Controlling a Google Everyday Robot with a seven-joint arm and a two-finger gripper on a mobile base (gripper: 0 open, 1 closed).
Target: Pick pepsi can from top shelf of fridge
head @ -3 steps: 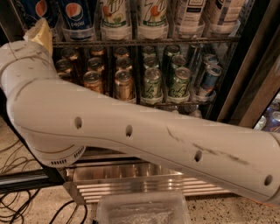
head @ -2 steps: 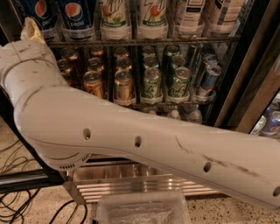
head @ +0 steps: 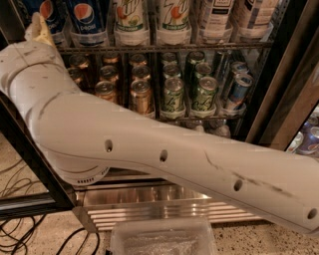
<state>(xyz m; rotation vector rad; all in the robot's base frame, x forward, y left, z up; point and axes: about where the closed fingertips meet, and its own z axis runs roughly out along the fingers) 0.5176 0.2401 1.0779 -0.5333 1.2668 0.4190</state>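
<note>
Two blue pepsi cans stand at the left end of the top shelf (head: 199, 46) of the fridge (head: 279, 89). One pepsi can (head: 87, 20) shows in full width. The other (head: 50, 11) is partly behind my gripper. My gripper (head: 39, 27) shows only as a pale yellowish tip at the top left, at the level of the shelf rail and right in front of the left can. My thick white arm (head: 164, 154) crosses the whole view from lower right to upper left and hides the lower left of the fridge.
White-green 7up cans (head: 127, 17) and white containers (head: 214, 17) stand right of the pepsi cans. Gold cans (head: 142, 94) and green cans (head: 174, 94) fill the rack below. A clear plastic tub (head: 162, 239) and black cables (head: 20, 234) lie on the floor.
The gripper end has risen a little towards the left pepsi can. The arm's elbow has shifted slightly lower and to the right in the view.
</note>
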